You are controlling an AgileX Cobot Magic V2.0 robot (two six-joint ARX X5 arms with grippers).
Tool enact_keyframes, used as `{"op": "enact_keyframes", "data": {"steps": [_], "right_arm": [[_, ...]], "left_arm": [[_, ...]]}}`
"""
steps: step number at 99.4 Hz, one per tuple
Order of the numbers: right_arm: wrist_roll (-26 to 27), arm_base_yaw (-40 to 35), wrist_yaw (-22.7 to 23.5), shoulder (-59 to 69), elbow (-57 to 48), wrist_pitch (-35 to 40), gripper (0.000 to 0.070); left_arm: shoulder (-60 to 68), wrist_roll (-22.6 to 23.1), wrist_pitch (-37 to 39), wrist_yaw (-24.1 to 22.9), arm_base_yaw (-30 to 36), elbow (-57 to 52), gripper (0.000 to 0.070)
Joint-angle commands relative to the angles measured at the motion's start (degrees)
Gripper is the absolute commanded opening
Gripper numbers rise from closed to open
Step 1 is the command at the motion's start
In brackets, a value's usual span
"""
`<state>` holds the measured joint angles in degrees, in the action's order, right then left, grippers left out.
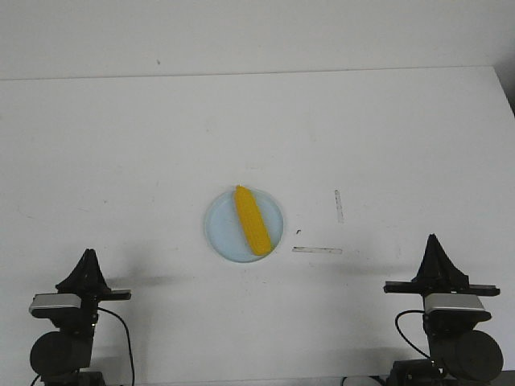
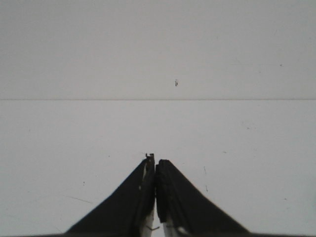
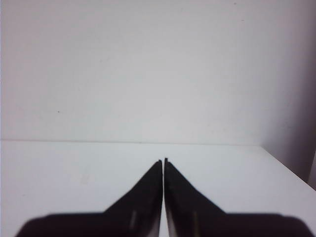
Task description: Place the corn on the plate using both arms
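The yellow corn (image 1: 252, 220) lies diagonally on the pale blue plate (image 1: 217, 227) at the table's centre, its tapered end toward the back. My left gripper (image 1: 87, 259) is shut and empty at the front left, well away from the plate. My right gripper (image 1: 434, 243) is shut and empty at the front right, also well away from it. The left wrist view shows the left gripper (image 2: 155, 163) closed over bare table. The right wrist view shows the right gripper (image 3: 163, 161) closed over bare table. Neither wrist view shows the corn; only a sliver of the plate shows at the right edge of the left one.
Two thin clear strips lie on the white table right of the plate, one (image 1: 317, 250) near it and one (image 1: 339, 206) farther back. The table's back edge (image 1: 257, 74) meets a white wall. The table's right edge (image 1: 503, 104) shows at far right.
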<state>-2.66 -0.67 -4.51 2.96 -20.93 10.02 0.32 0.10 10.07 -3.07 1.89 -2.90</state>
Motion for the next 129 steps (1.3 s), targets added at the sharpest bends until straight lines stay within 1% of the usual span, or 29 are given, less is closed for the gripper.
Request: {"op": "enact_keyframes", "data": {"steps": [1, 5, 15, 121, 129], "right_arm": [[0.22, 0.09, 0.0, -0.26, -0.13, -0.59, 0.0006], [0.22, 0.09, 0.02, -0.26, -0.13, -0.59, 0.0006], [0.22, 0.09, 0.0, -0.26, -0.13, -0.61, 0.0007], [0.17, 0.09, -0.09, -0.35, -0.02, -0.52, 0.0006], [-0.22, 0.2, 1.33, -0.79, 0.22, 0.57, 0.0006]], "left_arm": [[-0.13, 0.35, 1.7, -0.11, 0.0, 0.98, 0.0001], [-0.13, 0.35, 3.02, -0.11, 0.0, 2.16, 0.0001], [-0.13, 0.35, 1.6, 0.0, 0.0, 2.14, 0.0001], [-0.13, 0.35, 1.97, 0.0, 0.0, 2.14, 0.0001], [-0.13, 0.35, 1.99, 0.0, 0.0, 2.14, 0.0001]]}}
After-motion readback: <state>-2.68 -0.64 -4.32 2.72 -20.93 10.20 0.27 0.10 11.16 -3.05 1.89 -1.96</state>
